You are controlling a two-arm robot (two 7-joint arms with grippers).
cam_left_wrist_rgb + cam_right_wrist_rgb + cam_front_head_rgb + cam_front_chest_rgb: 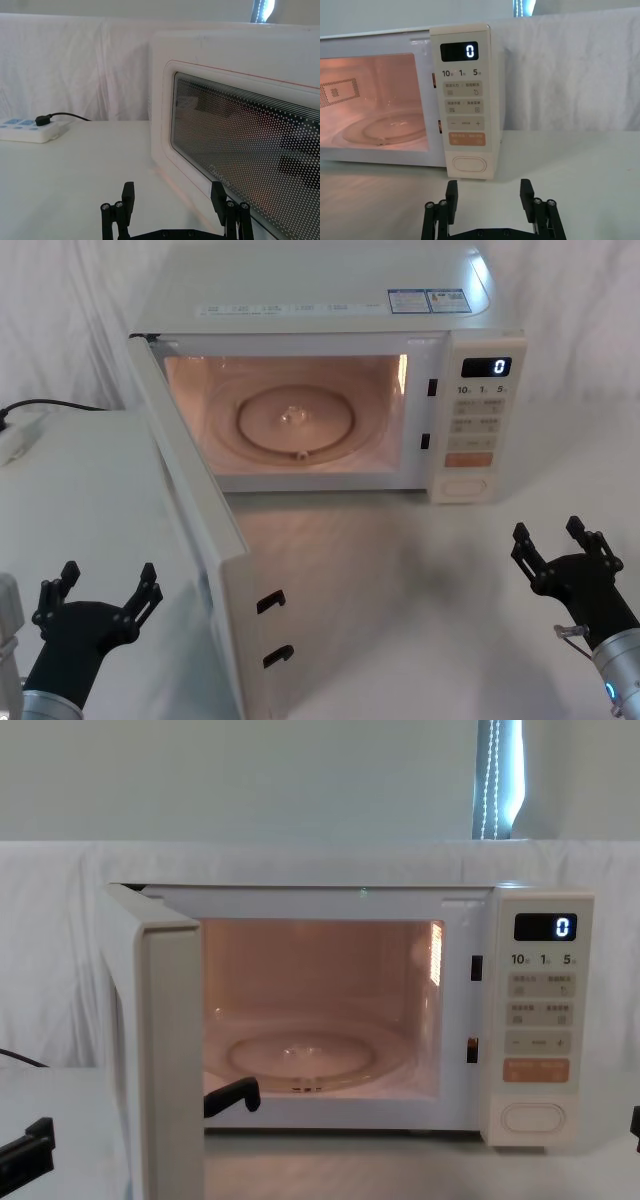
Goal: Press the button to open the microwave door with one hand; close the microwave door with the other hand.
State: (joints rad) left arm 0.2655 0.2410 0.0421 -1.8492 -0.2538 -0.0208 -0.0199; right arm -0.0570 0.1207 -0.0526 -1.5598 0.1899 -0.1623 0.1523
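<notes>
The cream microwave door [195,505] stands swung wide open toward my left, and its mesh window [240,150] faces my left wrist camera. Two black latch hooks [270,602] stick out of its free edge. The lit cavity holds a glass turntable [295,420]. The oval cream button [465,486] sits at the bottom of the control panel, below the orange key [467,139]. My left gripper [95,592] hangs open, low, on the outer side of the door, close to it [173,194]. My right gripper [553,537] is open, in front of and below the button [469,164], touching nothing.
A white power strip [15,440] with a black plug and cable lies on the table at the far left [27,131]. White cloth hangs behind the table. The display [545,927] reads 0.
</notes>
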